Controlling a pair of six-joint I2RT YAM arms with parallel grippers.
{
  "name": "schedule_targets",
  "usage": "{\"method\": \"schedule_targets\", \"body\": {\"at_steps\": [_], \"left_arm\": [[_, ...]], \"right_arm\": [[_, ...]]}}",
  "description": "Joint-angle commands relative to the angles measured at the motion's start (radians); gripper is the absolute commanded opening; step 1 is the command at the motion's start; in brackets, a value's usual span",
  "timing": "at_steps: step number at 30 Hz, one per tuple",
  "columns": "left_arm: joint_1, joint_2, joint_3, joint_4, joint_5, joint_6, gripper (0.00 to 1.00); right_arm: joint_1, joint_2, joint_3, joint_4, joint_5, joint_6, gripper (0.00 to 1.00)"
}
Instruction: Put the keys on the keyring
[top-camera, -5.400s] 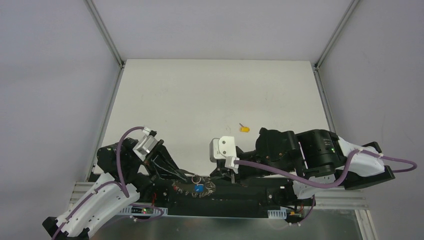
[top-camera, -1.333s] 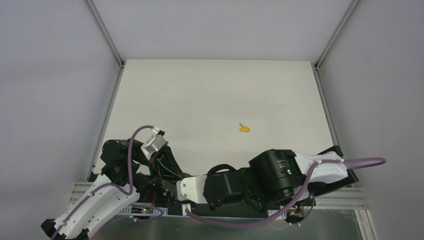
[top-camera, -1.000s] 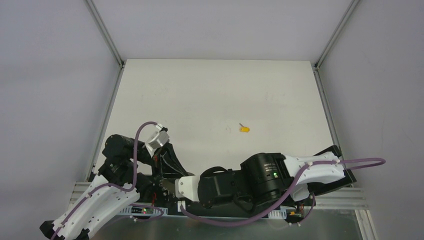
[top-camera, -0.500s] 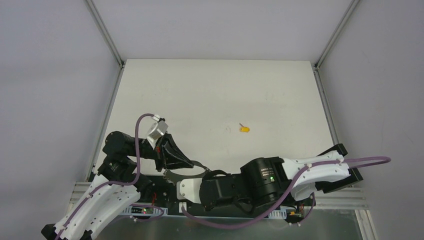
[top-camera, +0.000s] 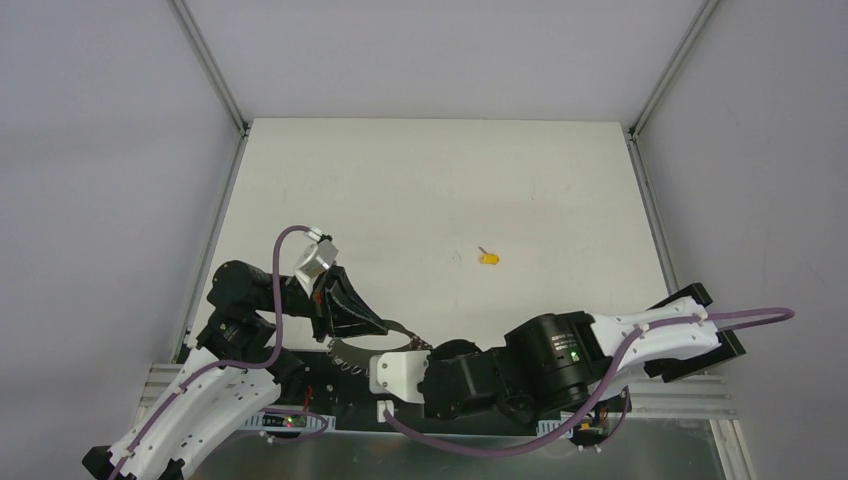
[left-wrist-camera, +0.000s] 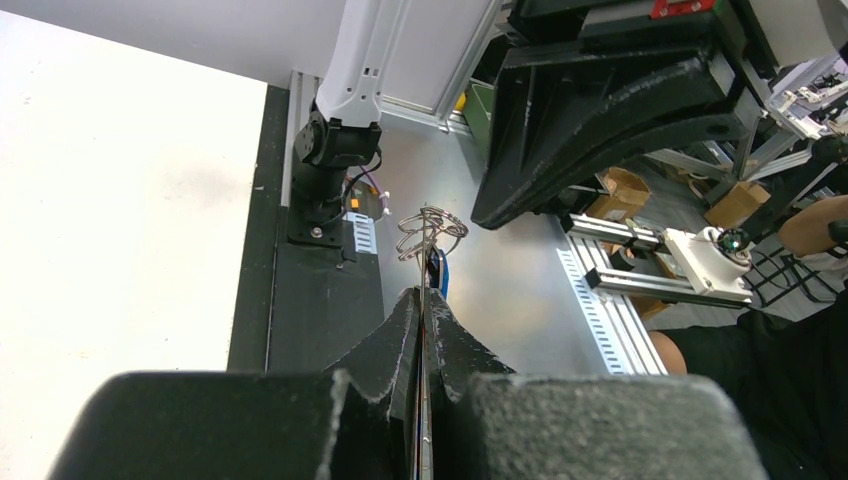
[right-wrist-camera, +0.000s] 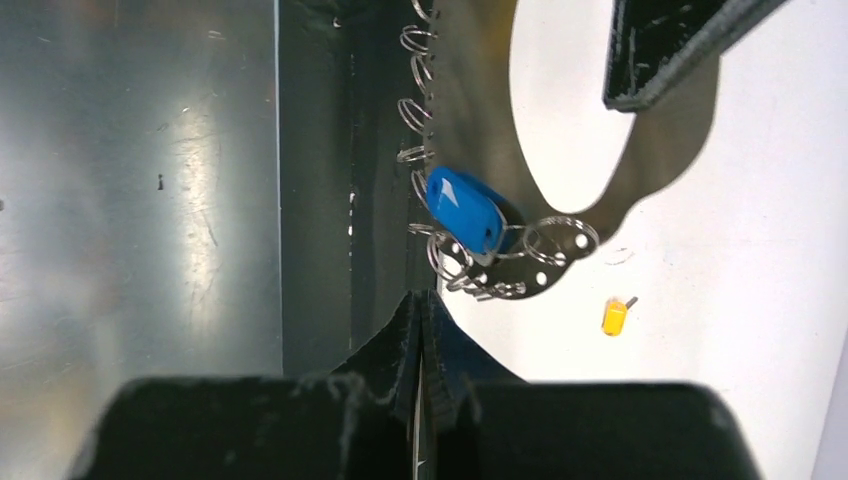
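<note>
The keyring (left-wrist-camera: 430, 228) is at the near edge of the table (top-camera: 400, 190), its bunch of small rings and a blue-headed key (right-wrist-camera: 465, 212) by the black base strip (left-wrist-camera: 305, 290) between the arms. My left gripper (left-wrist-camera: 424, 296) is clamped shut with the keyring's thin flat plate running between its fingers, so I read it as holding the keyring. My right gripper (right-wrist-camera: 420, 298) is closed too, its tips right at the bunch; whether it pinches a ring I cannot tell. The yellow-headed key (top-camera: 489, 258) lies alone out on the table, well apart from both. My worry is the edge: a slip of that thin flat plate could drop the bunch onto the metal plate (right-wrist-camera: 140, 200) by the bases, awkward to reach. The grippers are also crowded, and a careless swing could knock them together or snag the rings.
</note>
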Motion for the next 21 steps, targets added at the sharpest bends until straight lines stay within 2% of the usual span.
{"method": "schedule_targets", "body": {"at_steps": [1, 5, 9, 14, 16, 21], "left_arm": [[0.01, -0.012, 0.035, 0.069, 0.007, 0.008, 0.0], [0.01, -0.009, 0.036, 0.072, 0.006, 0.006, 0.0], [0.01, -0.006, 0.032, 0.073, -0.001, 0.007, 0.0], [0.011, -0.002, 0.031, 0.063, -0.025, 0.014, 0.0], [0.012, -0.005, 0.034, 0.041, -0.047, 0.029, 0.0], [0.013, -0.026, 0.045, -0.052, -0.146, 0.095, 0.0]], "right_arm": [[0.018, -0.066, -0.021, -0.016, 0.117, 0.047, 0.0], [0.036, -0.128, -0.076, 0.021, 0.206, 0.092, 0.02], [0.046, -0.187, -0.152, 0.075, 0.317, 0.108, 0.27], [0.047, -0.268, -0.257, 0.186, 0.466, 0.114, 0.44], [0.045, -0.32, -0.327, 0.284, 0.498, 0.111, 0.59], [0.046, -0.439, -0.487, 0.507, 0.555, 0.127, 0.54]]}}
